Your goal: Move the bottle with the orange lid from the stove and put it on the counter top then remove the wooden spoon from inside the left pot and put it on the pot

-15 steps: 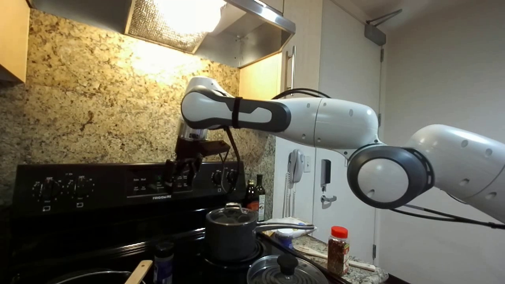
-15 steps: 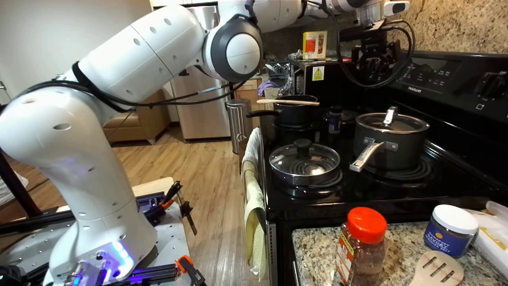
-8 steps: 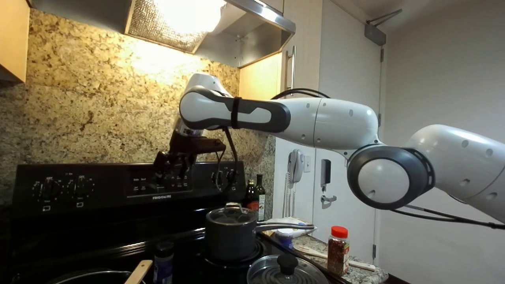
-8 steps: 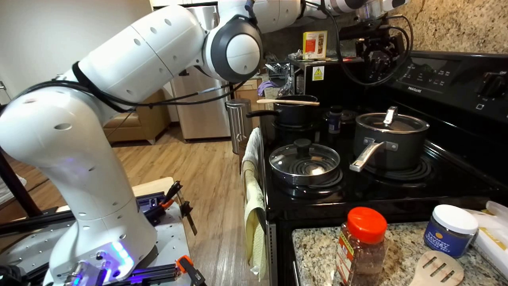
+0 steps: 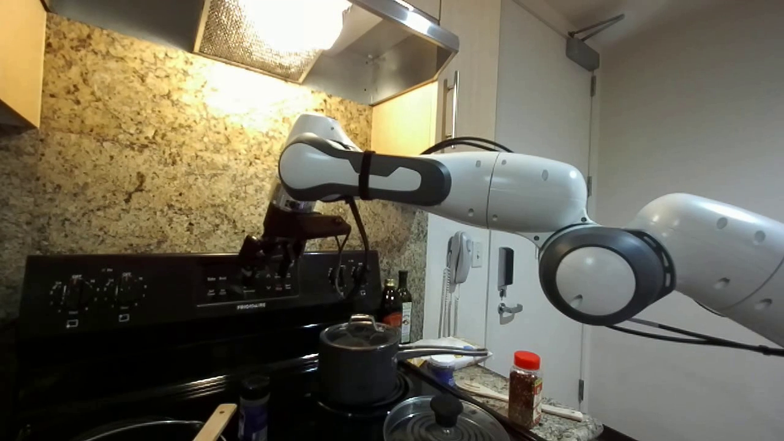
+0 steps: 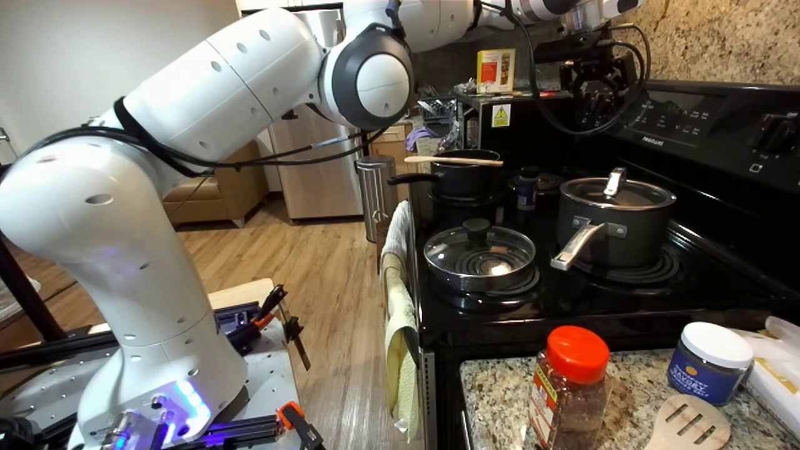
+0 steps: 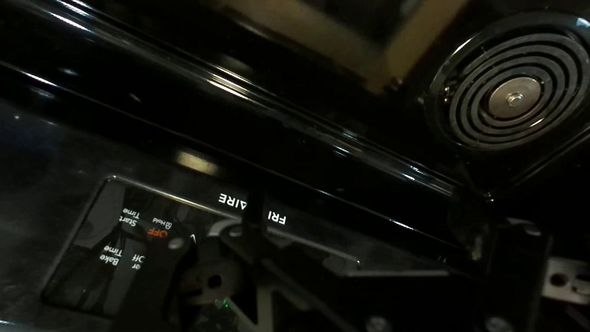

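Observation:
The bottle with the orange lid (image 5: 525, 392) stands upright on the counter top (image 6: 500, 394), beside the stove (image 6: 719, 287). On the stove's far burner, the wooden spoon (image 6: 453, 161) lies almost level across the rim of the left pot (image 6: 462, 180). An exterior view cuts off most of that pot, but the spoon's handle end shows at the bottom edge. My gripper (image 5: 267, 263) hangs high in front of the back control panel, well above and away from spoon and bottle. In the wrist view the gripper (image 7: 362, 207) is open, its fingers wide apart, only the panel behind the gap.
A steel-handled lidded pot (image 6: 615, 219) and a glass-lidded pan (image 6: 479, 256) occupy burners. A blue-labelled bottle (image 6: 527, 189) stands near the left pot. On the counter are a white-lidded jar (image 6: 710, 362) and a slotted wooden spatula (image 6: 690, 425). The range hood (image 5: 404, 37) overhangs the stove.
During the earlier half second my wrist tilted, swinging the gripper slightly up and to the left in an exterior view. It is moving now. The objects have not moved.

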`<state>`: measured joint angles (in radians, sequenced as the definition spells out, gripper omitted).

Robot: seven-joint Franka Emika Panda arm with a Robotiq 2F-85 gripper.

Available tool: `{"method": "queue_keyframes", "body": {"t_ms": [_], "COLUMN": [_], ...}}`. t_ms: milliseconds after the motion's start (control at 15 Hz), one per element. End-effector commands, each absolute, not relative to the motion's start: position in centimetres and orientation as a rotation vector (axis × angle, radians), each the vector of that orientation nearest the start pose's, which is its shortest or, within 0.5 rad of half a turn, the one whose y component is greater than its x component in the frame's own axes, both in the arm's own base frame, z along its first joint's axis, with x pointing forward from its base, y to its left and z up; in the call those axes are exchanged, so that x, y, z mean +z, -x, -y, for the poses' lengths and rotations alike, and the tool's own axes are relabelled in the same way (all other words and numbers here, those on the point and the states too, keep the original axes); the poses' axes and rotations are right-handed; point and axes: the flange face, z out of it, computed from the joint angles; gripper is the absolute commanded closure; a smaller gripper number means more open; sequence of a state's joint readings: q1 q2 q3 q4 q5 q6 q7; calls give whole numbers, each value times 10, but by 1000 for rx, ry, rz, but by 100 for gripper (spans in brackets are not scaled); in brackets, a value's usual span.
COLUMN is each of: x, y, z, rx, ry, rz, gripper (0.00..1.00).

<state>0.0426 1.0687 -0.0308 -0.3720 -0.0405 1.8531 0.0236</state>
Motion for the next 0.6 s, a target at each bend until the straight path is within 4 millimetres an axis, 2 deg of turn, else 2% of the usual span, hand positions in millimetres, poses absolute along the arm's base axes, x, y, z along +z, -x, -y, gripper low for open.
{"method": "queue_keyframes", "body": {"t_ms": [0,333,467,533], "x": [445,392,387,389], "y": [-809,-799,-800,-804], "z": [-22,-22,-25,-27], "rx": [-484,-164,-171,-233], "ry": [3149,3166,3153,3150], "rz": [-15,-103,-134,-165], "gripper": [0,0,0,0]}}
